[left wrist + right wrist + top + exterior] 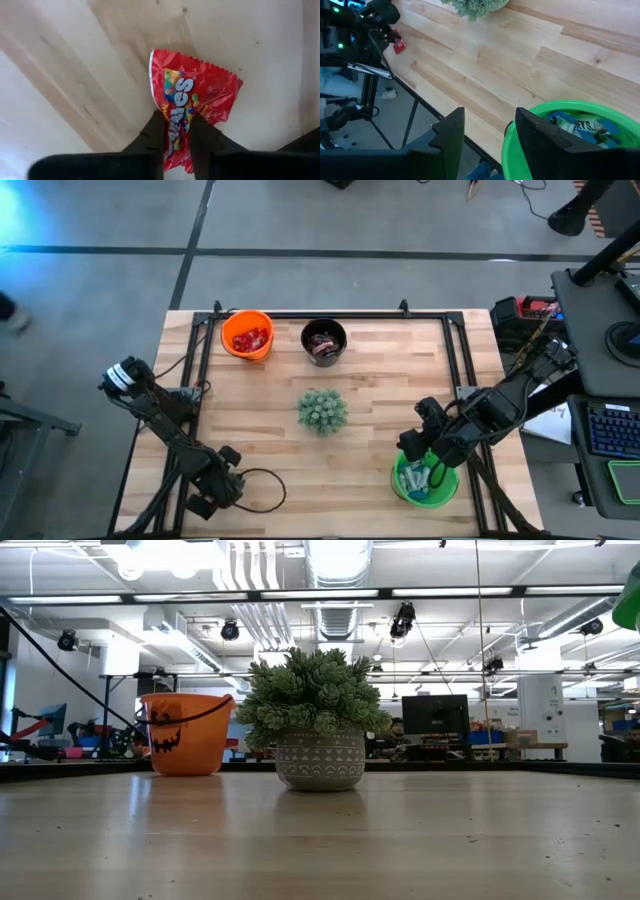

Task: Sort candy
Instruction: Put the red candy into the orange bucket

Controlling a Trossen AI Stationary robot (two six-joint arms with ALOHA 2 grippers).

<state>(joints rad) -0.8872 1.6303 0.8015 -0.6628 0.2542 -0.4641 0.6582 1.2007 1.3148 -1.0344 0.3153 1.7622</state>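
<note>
At the near left corner of the desk (360, 460), the left tool (176, 131) has its two dark fingers pinched down on a red candy packet (192, 102), gripping it by one end while the rest of the wrapper lies flat and crinkled on the wood. Taking it by the edge makes sense: a flat wrapper gives the fingers little else to catch.

The orange bucket (247, 335) stands at the far edge with red sweets already in it, so by my reading this packet belongs there. Just beside it, the black bucket (324, 341) holds dark-wrapped pieces. Keeping the buckets along the rim leaves the middle free for reaching across.

In the middle sits the spiky green plant (322, 410) in its pot, apart from every bucket; the left arm will likely have to pass beside it.

Toward the near right corner, the right tool (487, 132) hangs over the rim of the green bucket (580, 137), fingers spread and holding nothing. Blue and white sweets (582, 125) lie inside. It seems parked there, out of the left arm's way.
</note>
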